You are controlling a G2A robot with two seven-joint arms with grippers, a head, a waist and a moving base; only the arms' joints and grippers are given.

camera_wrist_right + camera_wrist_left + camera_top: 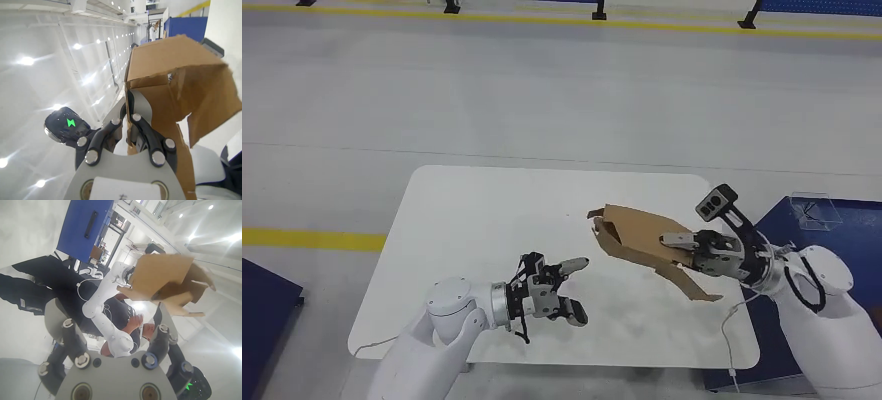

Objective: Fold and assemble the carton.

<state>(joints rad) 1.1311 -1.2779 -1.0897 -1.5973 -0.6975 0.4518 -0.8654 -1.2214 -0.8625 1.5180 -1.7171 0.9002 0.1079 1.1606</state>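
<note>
Over the right side of the white counter (472,230), the half-opened carton (642,240) is held tilted, one wall pinched in the right tool (127,113). The left tool (577,290) sits near, fingers spread, empty. I reckon that one-edge pinch could let the carton swivel or tear when pushed.

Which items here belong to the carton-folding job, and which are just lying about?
Part of the job: carton, held over the table; right gripper, jaws shut on its edge; left gripper, jaws open, empty.
Just lying about: clear plastic box; blue unit beside the table.
</note>
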